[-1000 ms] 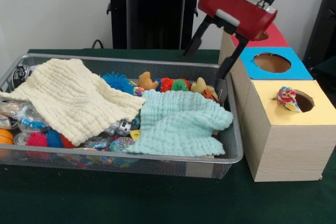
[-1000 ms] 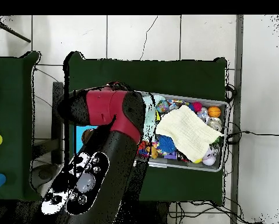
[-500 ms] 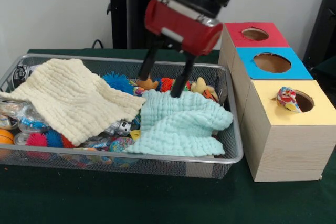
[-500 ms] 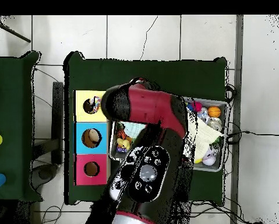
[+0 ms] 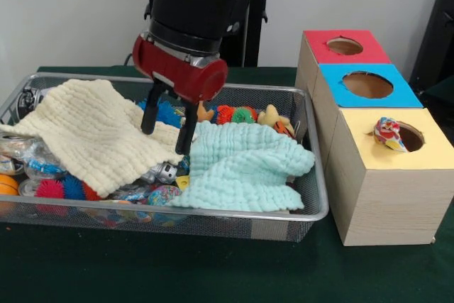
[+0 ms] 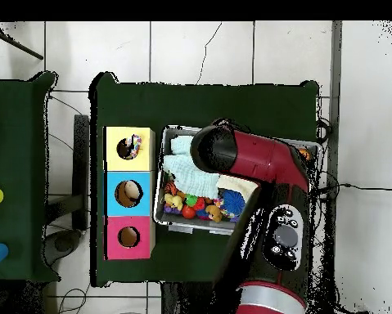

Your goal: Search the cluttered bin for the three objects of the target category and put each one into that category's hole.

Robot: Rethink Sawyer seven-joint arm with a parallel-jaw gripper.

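cream waffle-weave cloth [image 5: 99,133] lay directly beneath the red-and-black gripper [image 5: 167,130], whose empty fingers hung spread over its right edge, probably hiding targets in the wire-mesh bin [image 5: 312,196].

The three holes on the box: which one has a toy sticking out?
The yellow hole, nearest the camera. A small colourful toy sits on its rim; the blue hole and red hole show none.
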